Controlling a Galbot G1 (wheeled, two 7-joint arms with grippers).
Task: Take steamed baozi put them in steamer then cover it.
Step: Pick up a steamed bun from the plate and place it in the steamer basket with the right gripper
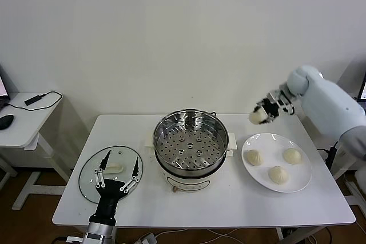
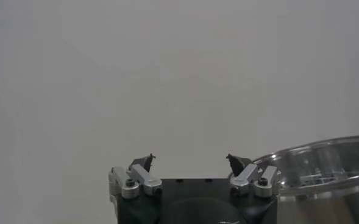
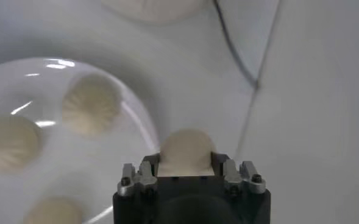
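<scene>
My right gripper [image 1: 260,115] is shut on one steamed baozi [image 1: 257,117], held in the air above the table between the steamer [image 1: 190,141] and the white plate [image 1: 273,141]. In the right wrist view the cream bun [image 3: 187,151] sits between the fingers of that gripper [image 3: 187,163]. Three more baozi [image 1: 254,157] [image 1: 292,155] [image 1: 278,174] lie on the plate. The steel steamer stands uncovered in mid-table, its perforated tray bare. The glass cover [image 1: 88,178] lies flat at the left. My left gripper [image 1: 122,159] hangs open over its handle, and its own view shows the open left gripper [image 2: 190,161].
A side desk [image 1: 23,124] with a mouse and a cable stands left of the table. The steamer's rim [image 2: 325,158] shows beside my left gripper. Bare tabletop runs along the front edge [image 1: 217,210]. Behind the table is a plain wall.
</scene>
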